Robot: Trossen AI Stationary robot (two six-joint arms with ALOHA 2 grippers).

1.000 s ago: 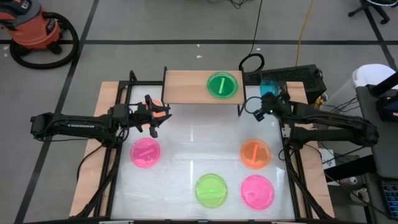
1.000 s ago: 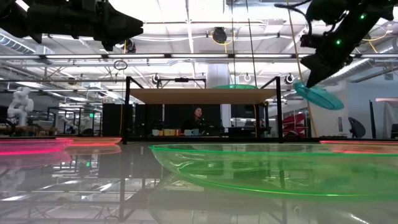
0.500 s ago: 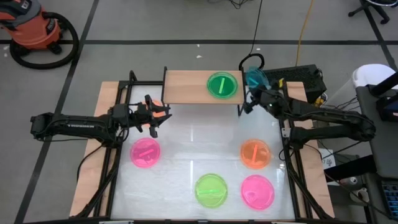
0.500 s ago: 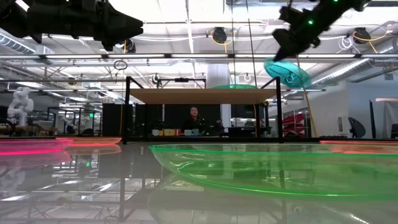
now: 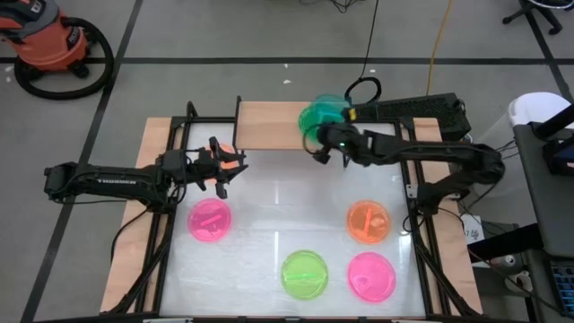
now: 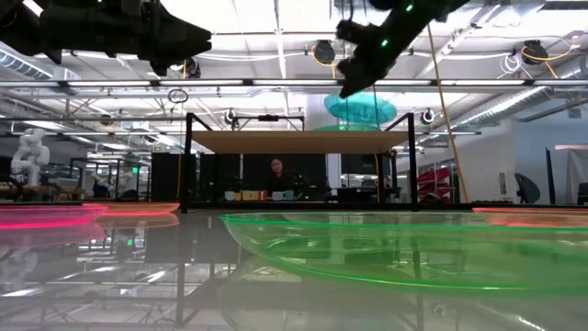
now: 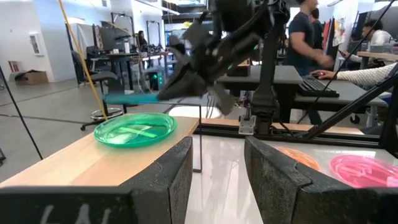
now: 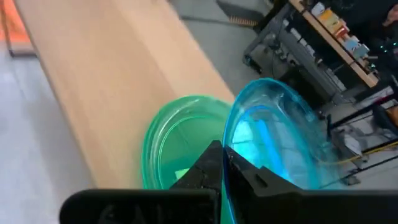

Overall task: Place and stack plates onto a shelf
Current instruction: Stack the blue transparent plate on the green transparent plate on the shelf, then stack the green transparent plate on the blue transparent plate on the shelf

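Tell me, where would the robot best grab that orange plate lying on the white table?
Probably by the rim. The orange plate lies flat on the white table, shallow and thin-walled, so one finger over the raised edge and one outside, coming down from above, looks most workable. The right gripper holds the blue plate by its edge.

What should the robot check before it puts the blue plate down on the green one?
1. Right gripper shut on the blue plate: ok.
2. Blue plate above the green plate on the shelf: ok, it hangs over it and partly overlaps it from above.
3. Blue plate level for stacking: not ok, it looks tilted in the right wrist view.
4. Green plate lying flat on the shelf: ok.
5. Left gripper out of the way: ok, open and off by the shelf's other end.
6. Blue plate already touching the green one: cannot tell.
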